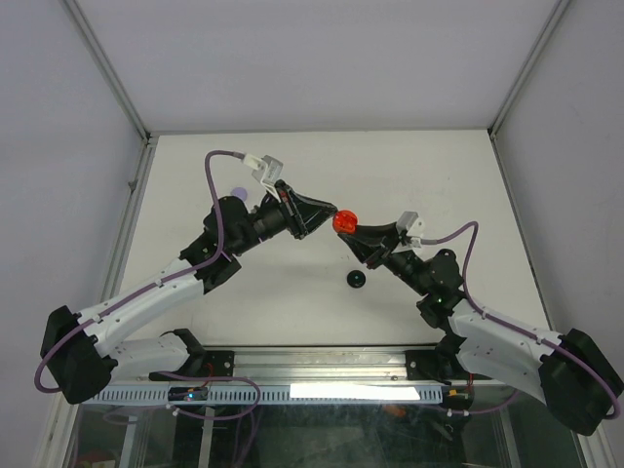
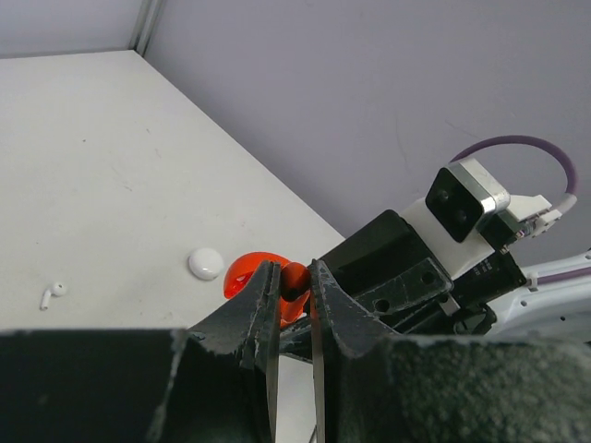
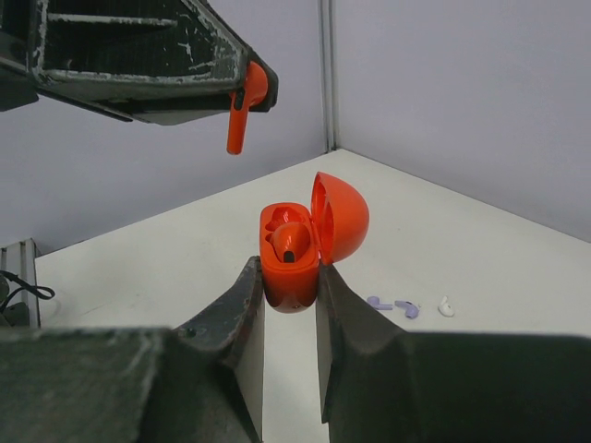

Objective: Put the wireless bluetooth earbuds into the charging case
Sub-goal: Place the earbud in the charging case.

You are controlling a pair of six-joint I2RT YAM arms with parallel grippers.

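Your left pincer (image 2: 294, 273) is clamped on a red earbud (image 3: 238, 122), stem hanging down, just above the open red charging case (image 3: 342, 217). Your right pincer (image 3: 288, 281) is closed on that case's base. The lid is tipped back, and a second red bud (image 3: 288, 242) is seated inside. Lavender earbuds (image 3: 406, 308) and a white earbud (image 3: 446, 306) lie on the desk (image 3: 499, 268).

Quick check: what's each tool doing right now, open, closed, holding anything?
Left tool: closed, holding a red earbud.
Right tool: closed, holding the open red charging case, which has a second earbud in it.
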